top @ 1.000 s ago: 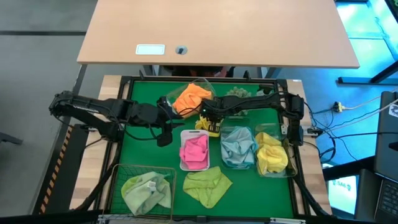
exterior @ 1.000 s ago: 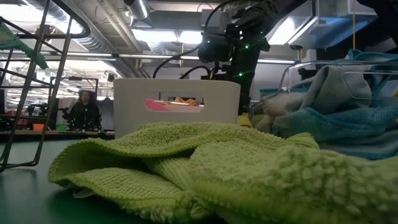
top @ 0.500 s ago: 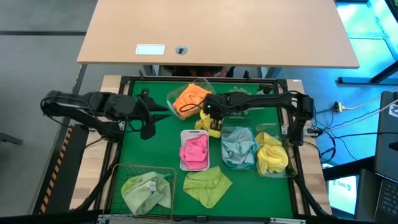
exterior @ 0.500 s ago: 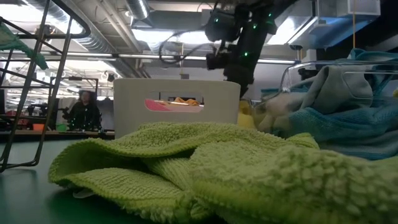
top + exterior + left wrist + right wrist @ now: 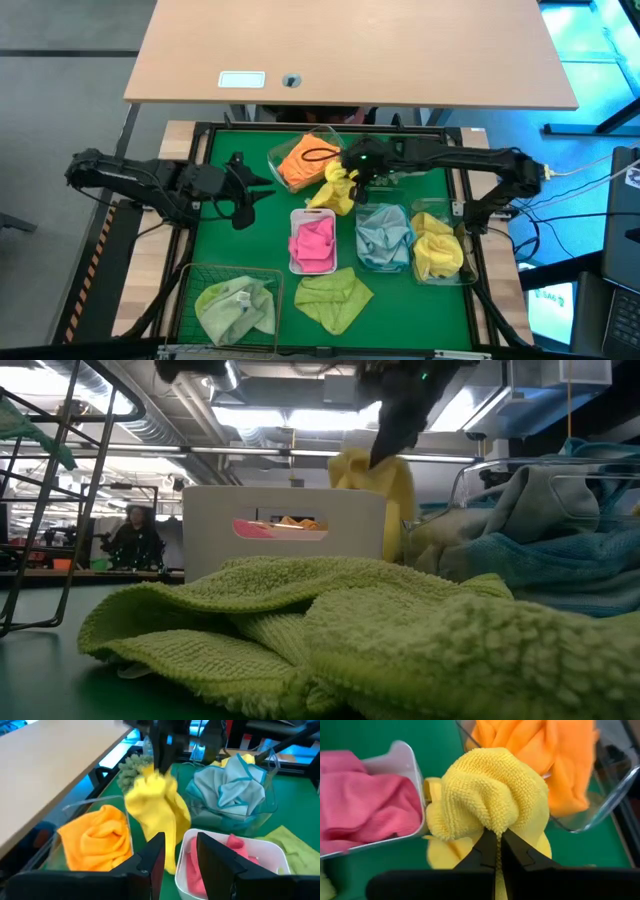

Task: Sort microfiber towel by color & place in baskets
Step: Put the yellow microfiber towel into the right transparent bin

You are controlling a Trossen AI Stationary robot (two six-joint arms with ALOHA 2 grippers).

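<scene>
My right gripper (image 5: 352, 172) is shut on a yellow towel (image 5: 335, 190) between the orange towel's clear tub (image 5: 305, 155) and the white tray (image 5: 296, 262) of pink towels. The yellow towel also shows in the low view (image 5: 375, 490) and the left wrist view (image 5: 157, 807). My left gripper (image 5: 255, 188) is open and empty over the table left of the orange tub; its fingers (image 5: 150, 862) point toward the yellow towel. A lime green towel (image 5: 333, 297) lies flat on the table near the front edge. My right gripper pinches a bunched fold at the top of the yellow towel (image 5: 492, 822) between its two fingers, coming from above. The towel hangs slack below the fingers beside the white tray's far corner. I cannot tell whether its lower end (image 5: 170, 862) touches the table.
A clear tub of teal-blue towels (image 5: 383, 235) and a clear tub of yellow towels (image 5: 437, 250) stand at the right. A wire-mesh basket (image 5: 200, 275) with a lime green towel stands at the front left. A spiky grey-green plant (image 5: 385, 150) sits at the back.
My right gripper has gone up and a little toward the far right with the yellow towel, which has risen from the table beside the white tray and now hangs below the fingers. My left gripper has drawn back toward the table's left edge.
</scene>
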